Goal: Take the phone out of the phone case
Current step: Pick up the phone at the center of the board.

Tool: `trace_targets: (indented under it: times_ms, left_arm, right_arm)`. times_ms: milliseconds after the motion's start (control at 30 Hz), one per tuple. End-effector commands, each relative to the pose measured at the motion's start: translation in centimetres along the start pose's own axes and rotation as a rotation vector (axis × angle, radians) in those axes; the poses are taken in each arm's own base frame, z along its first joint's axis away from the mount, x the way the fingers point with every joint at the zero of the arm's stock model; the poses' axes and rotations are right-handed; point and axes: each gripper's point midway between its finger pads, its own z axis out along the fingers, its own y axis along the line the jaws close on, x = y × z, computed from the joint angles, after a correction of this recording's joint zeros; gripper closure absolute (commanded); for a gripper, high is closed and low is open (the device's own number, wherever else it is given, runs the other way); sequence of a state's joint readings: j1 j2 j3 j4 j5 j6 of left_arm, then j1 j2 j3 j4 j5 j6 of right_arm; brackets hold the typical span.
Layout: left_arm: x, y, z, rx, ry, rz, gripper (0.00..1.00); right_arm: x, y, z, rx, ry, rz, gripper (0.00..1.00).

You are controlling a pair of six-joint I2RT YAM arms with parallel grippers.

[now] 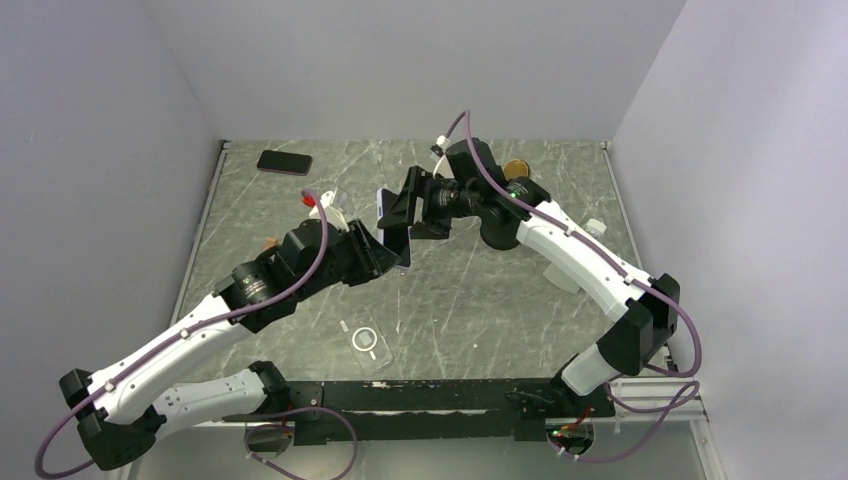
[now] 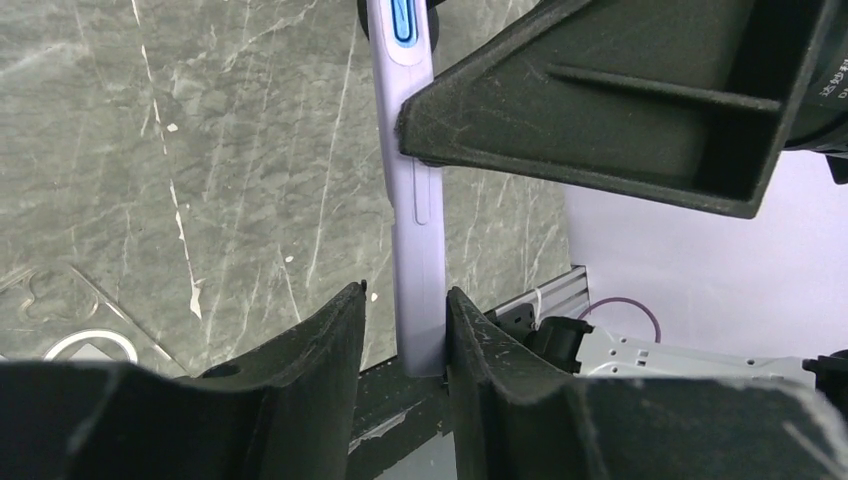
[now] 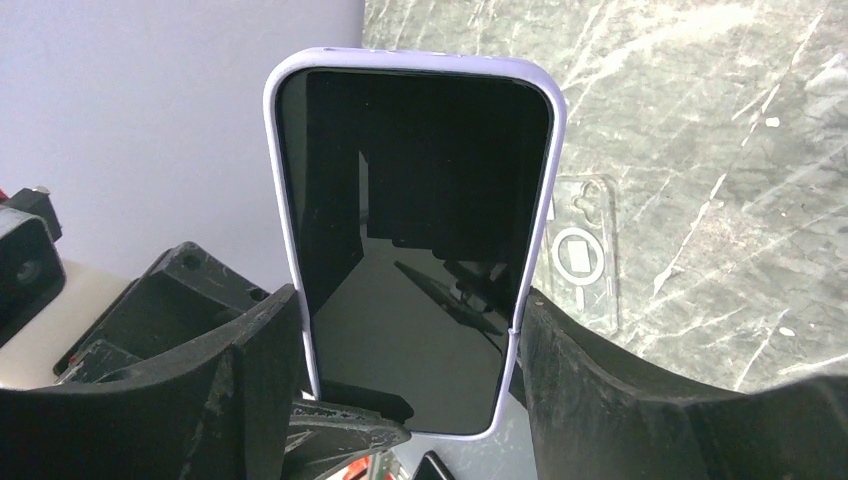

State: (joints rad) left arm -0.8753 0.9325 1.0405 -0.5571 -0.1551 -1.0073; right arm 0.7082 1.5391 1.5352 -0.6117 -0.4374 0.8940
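Case (image 1: 366,340): clear shell, empty, lying flat on the surface (image 1: 470,290) nearest the bases, white ring up. It sits about 6 o'clock from the raised phone and well apart from it.
Left tool (image 2: 405,290): fingers close about the phone's lower end, across its thickness. One finger touches a face and a clear gap shows at the other, so it is not pinching yet.
Phone (image 3: 410,200): bare, with lavender edges and a black screen, held off the surface between the two tools.
Right tool (image 3: 410,300): pinching the phone across its width, a finger on each long edge, screen towards its camera.
Dark phone (image 1: 284,162): flat at the far side, about 10 o'clock from the held one; not part of the job.
Stage (judged): phone and case are apart, so the removal looks done; setting the phone down is what is left.
Handling (judged): the phone is stiff and dense for its size, its glass slick and breakable. The long edges are the sound hold, and one firm grip should carry it before the other lets go. The case is light and limp, best taken by its rim.
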Motion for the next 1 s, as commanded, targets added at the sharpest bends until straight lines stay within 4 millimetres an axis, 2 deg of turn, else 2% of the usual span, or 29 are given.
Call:
trace_targets:
  times_ms: [0, 100, 267, 300, 333, 433, 500, 633, 667, 967]
  left_arm:
    - [-1.9, -0.8, 0.2, -0.001, -0.073, 0.041, 0.63]
    - [-1.8, -1.5, 0.7, 0.024, -0.065, 0.055, 0.71]
    - [-1.2, -1.4, 1.1, 0.009, -0.028, 0.037, 0.97]
    - [-1.2, -1.4, 0.9, 0.006, -0.029, 0.031, 1.00]
    - [-1.2, -1.3, 0.8, 0.006, -0.030, 0.029, 1.00]
    - [-1.3, -1.4, 0.1, 0.034, -0.042, 0.020, 1.00]
    - [-1.2, -1.3, -0.5, 0.049, -0.042, -0.002, 1.00]
    - [-1.1, -1.1, -2.0, 0.091, -0.044, -0.034, 1.00]
    - [-1.1, -1.1, -2.4, 0.107, -0.046, -0.034, 1.00]
    - [-3.0, -1.1, -5.9, 0.220, -0.132, -0.063, 1.00]
  right_arm:
    - [-0.1, 3.4, -2.2, -0.111, -0.043, -0.034, 1.00]
    - [0.2, 3.4, -2.3, -0.115, -0.046, -0.035, 1.00]
    - [0.4, 3.8, -2.9, -0.110, -0.070, -0.045, 1.00]
    - [0.4, 3.7, -2.9, -0.102, -0.073, -0.046, 1.00]
    - [0.5, 3.7, -3.0, -0.097, -0.076, -0.050, 0.95]
    - [0.8, 3.6, -2.8, -0.098, -0.073, -0.050, 0.68]
    - [1.0, 3.5, -2.6, -0.106, -0.065, -0.057, 0.43]
    - [0.3, 3.3, -2.6, -0.068, -0.079, -0.132, 0.03]
    - [0.0, 3.3, -2.7, -0.059, -0.084, -0.159, 0.00]
    - [-2.1, 3.8, -4.8, -0.016, -0.127, -0.310, 0.00]
